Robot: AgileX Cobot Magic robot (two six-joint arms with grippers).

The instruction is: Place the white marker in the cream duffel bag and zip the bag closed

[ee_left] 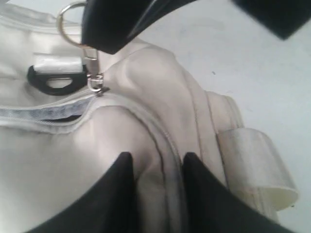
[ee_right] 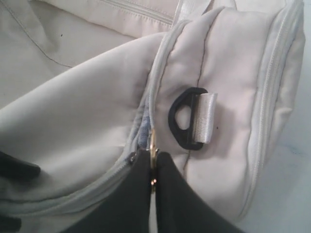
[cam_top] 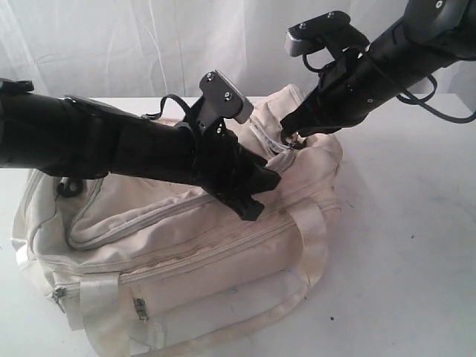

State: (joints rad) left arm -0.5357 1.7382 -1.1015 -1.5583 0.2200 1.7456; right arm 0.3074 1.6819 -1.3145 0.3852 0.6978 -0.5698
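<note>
Only the wrist views show the metal zipper pull (ee_right: pixel 153 145): the right end effector (ee_right: pixel 153 167) is closed tight on it, just beside a black strap ring (ee_right: pixel 182 119) at the bag's end. The exterior view shows the cream duffel bag (cam_top: pixel 186 245) lying toward the front left corner of the bench (cam_top: pixel 416 245), with both arms hiding much of its top. The left end effector (ee_left: pixel 155 167) is part open and closing around a fabric fold along the zipper seam

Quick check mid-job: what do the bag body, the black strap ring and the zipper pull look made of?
Cream duffel bag: soft woven fabric, matte; it creases and folds. Strap ring: black with a dull sheen, probably plastic, possibly coated metal. Zipper pull: bright silvery metal with sharp glints.
</note>
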